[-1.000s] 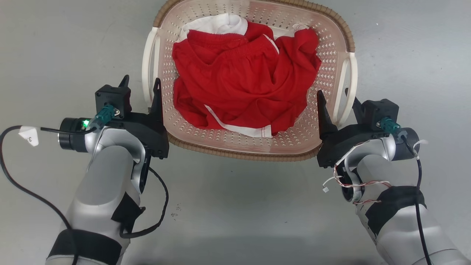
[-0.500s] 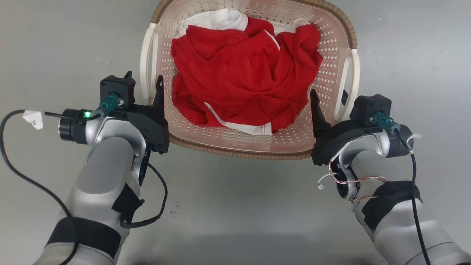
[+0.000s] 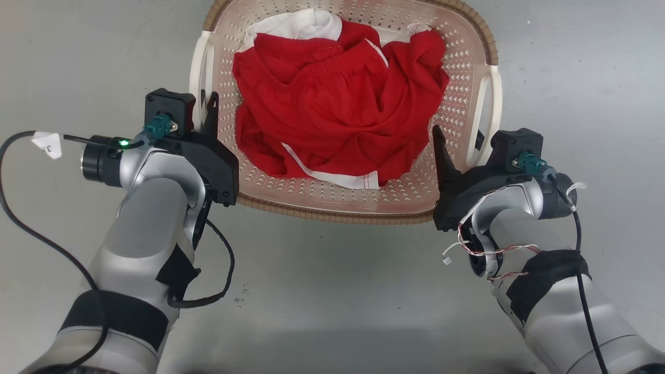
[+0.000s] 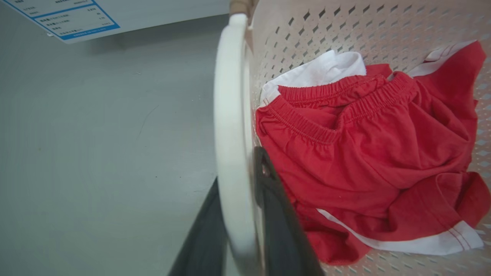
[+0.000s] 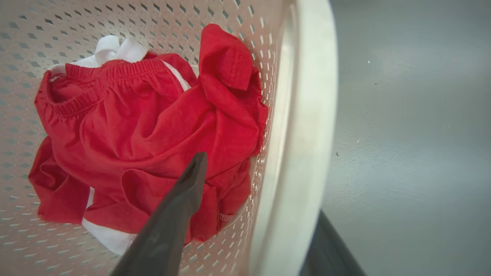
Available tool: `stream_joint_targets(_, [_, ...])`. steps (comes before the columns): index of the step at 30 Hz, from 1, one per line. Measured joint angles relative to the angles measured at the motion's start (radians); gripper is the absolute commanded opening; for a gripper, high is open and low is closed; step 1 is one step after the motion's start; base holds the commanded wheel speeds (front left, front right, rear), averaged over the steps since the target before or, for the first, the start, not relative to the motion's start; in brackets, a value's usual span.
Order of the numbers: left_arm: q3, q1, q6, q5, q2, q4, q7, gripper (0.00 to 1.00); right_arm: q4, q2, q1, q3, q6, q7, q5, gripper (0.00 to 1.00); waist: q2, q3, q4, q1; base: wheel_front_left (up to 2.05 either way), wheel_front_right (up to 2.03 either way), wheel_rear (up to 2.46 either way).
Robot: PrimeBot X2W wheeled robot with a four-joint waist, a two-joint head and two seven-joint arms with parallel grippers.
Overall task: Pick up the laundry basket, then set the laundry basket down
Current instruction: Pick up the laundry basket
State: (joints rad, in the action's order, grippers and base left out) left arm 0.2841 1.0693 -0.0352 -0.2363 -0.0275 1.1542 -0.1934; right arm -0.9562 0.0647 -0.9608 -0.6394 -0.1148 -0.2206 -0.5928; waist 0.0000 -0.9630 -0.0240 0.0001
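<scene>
The laundry basket [image 3: 332, 215], pale pink and perforated with a brown woven-look rim, sits on the grey floor with red and white clothes [image 3: 337, 104] inside. My left gripper [image 3: 201, 106] is shut on the basket's white left handle [image 3: 197, 72]. In the left wrist view both fingers [image 4: 272, 199] press against that handle [image 4: 230, 115]. My right gripper [image 3: 460, 137] is open and straddles the white right handle [image 3: 491, 104]. One of its fingers [image 5: 188, 184] is inside the basket over the clothes, the other outside the handle [image 5: 303, 134], with a gap left.
Bare grey floor [image 3: 332, 301] surrounds the basket on all sides. A white panel with a blue-edged label [image 4: 61, 15] stands beyond the basket's left side. A black cable [image 3: 31, 228] loops beside my left arm.
The left gripper has slid forward along the basket's left handle, and the right gripper has moved mainly left. The left fingers have closed in on the left handle. The right fingers still stand wide apart.
</scene>
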Motion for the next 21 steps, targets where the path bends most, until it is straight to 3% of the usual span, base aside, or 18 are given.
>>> stream_joint_targets(1, [0.004,0.001,-0.002,-0.001,-0.003,0.001,0.002,0.00,-0.005,0.000,-0.003,-0.004,-0.001,0.001,-0.005,0.70,0.0000,0.000,0.001,0.0000,0.00,0.00,0.00])
stream_joint_targets(2, [0.004,0.001,-0.002,-0.001,-0.003,0.001,0.002,0.00,-0.005,0.000,-0.003,-0.004,-0.001,0.001,-0.005,0.70,0.0000,0.000,0.001,0.0000,0.00,0.00,0.00])
stream_joint_targets(4, [0.016,0.002,-0.006,-0.008,-0.006,0.002,0.002,0.00,-0.016,0.003,-0.011,-0.012,-0.001,0.008,-0.013,0.49,0.0000,-0.001,0.004,-0.0001,0.00,0.00,0.00])
stream_joint_targets(5, [0.024,0.002,-0.006,-0.012,-0.007,0.002,0.002,0.00,-0.022,0.005,-0.014,-0.014,-0.003,0.008,-0.020,0.47,0.0000,0.000,0.005,-0.0002,0.00,0.00,0.00])
stream_joint_targets(9, [0.055,-0.004,0.000,-0.030,-0.009,0.001,0.007,0.00,-0.041,0.008,-0.020,-0.025,-0.009,0.015,-0.035,0.15,0.0000,0.007,0.009,-0.0001,0.00,0.00,0.00])
stream_joint_targets(10, [0.063,-0.007,0.000,-0.040,-0.009,0.000,0.007,0.00,-0.046,0.008,-0.023,-0.025,-0.013,0.018,-0.040,0.00,0.0000,0.009,0.010,-0.0002,0.00,0.00,0.00])
stream_joint_targets(21, [0.135,-0.059,0.028,-0.136,-0.009,-0.022,0.016,0.00,-0.087,0.014,-0.037,-0.073,-0.017,0.035,-0.088,0.00,0.0000,0.052,0.017,-0.0001,0.00,0.00,0.00])
